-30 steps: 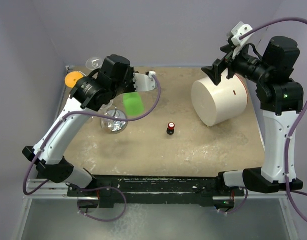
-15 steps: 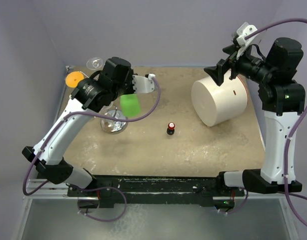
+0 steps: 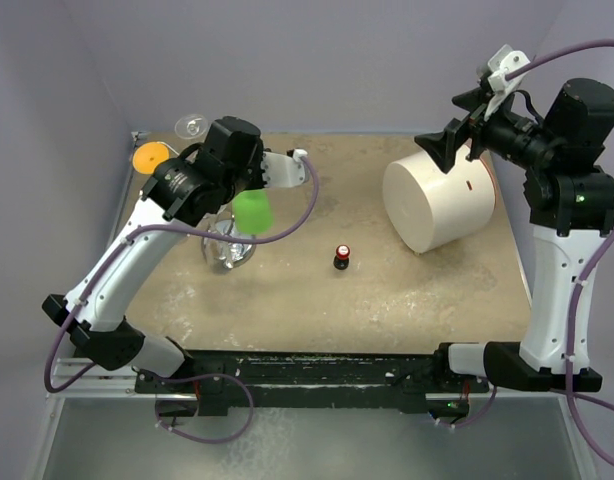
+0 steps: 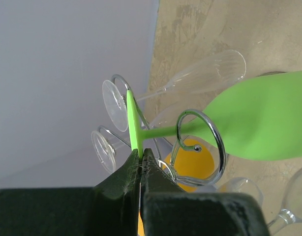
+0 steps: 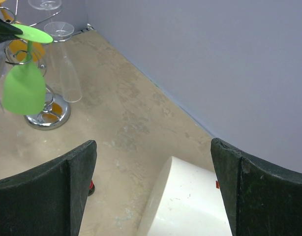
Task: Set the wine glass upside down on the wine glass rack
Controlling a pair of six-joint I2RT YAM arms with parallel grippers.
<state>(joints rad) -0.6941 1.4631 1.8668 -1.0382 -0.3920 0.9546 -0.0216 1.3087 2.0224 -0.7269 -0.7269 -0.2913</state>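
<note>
One glass, inverted: you are threading its stem into the rack, left tool pinching its foot; next, seat, release.

Both arms, the left arm and the right arm, are built of white links and black joints; a purple cable is strung along each; the left gripper and right gripper are matte black; the held wine glass is green.
</note>
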